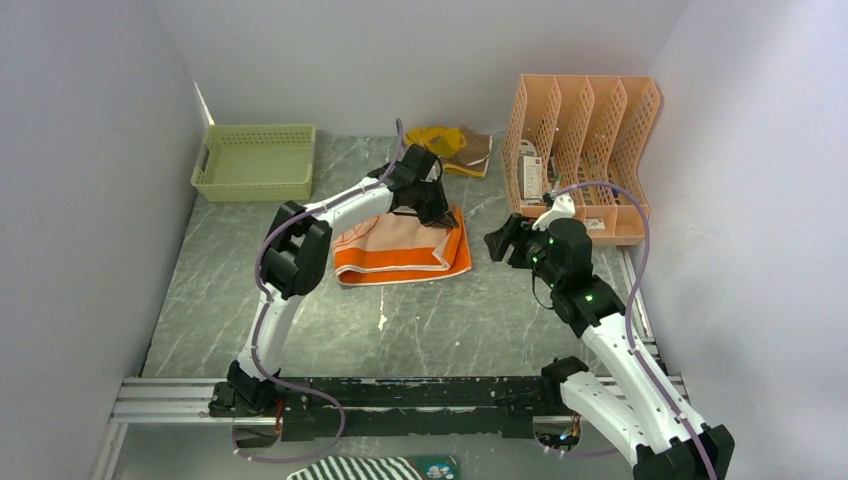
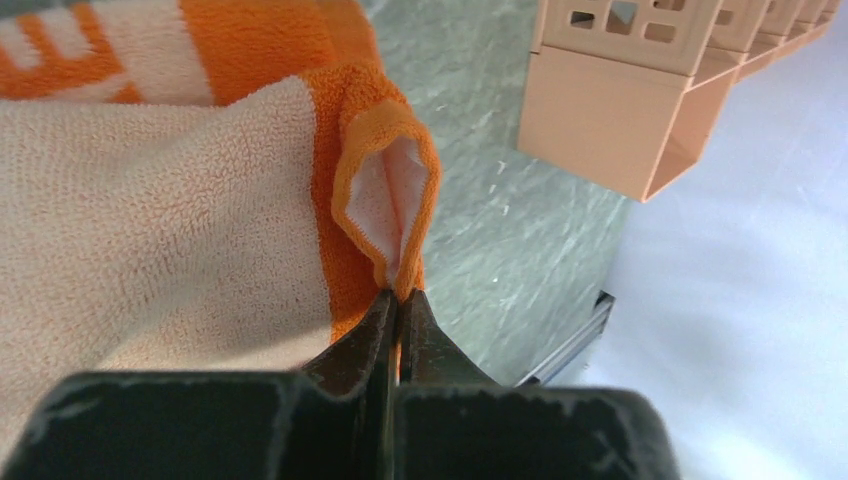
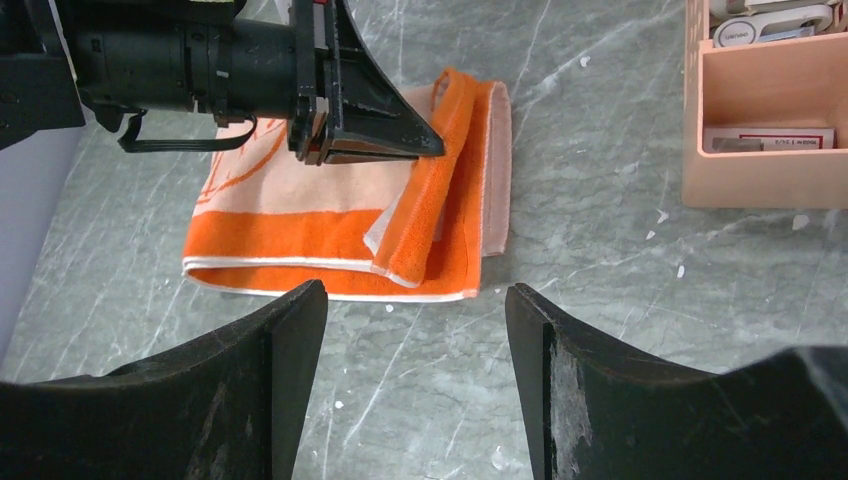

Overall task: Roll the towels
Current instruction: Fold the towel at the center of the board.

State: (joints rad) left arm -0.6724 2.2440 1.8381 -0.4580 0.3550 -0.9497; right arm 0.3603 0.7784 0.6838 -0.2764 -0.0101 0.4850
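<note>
The orange towel (image 1: 400, 250) with a cream middle lies folded at the table's centre. My left gripper (image 1: 440, 215) is shut on its far right edge, pinching a lifted orange fold (image 2: 385, 185) between the fingertips (image 2: 400, 298). In the right wrist view the towel (image 3: 340, 230) shows a strip folded over along its right side. The yellow towel (image 1: 447, 143) with brown print lies crumpled at the back. My right gripper (image 1: 500, 240) is open and empty, hovering to the right of the orange towel; its fingers (image 3: 290, 330) frame bare table.
A green basket (image 1: 255, 162) stands at the back left. A peach file organiser (image 1: 583, 150) with small items stands at the back right, also in the left wrist view (image 2: 640, 90). A striped cloth (image 1: 350, 468) lies below the arm rail.
</note>
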